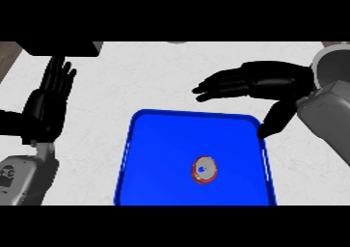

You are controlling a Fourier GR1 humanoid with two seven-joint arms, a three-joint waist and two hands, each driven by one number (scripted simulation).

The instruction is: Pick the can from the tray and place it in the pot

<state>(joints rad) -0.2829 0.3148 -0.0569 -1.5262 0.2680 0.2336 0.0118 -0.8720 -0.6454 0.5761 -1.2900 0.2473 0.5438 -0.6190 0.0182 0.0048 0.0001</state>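
Right robot hand (259, 82), fingers spread and empty, hovers beyond the small red-rimmed can (204, 169) standing on the blue rectangular tray (156, 144); a low reach could topple it.

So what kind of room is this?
Probably a kitchen: there's a white marbled counter, a blue rectangular tray holding a small red-rimmed can, and a round grey pot at the far right.
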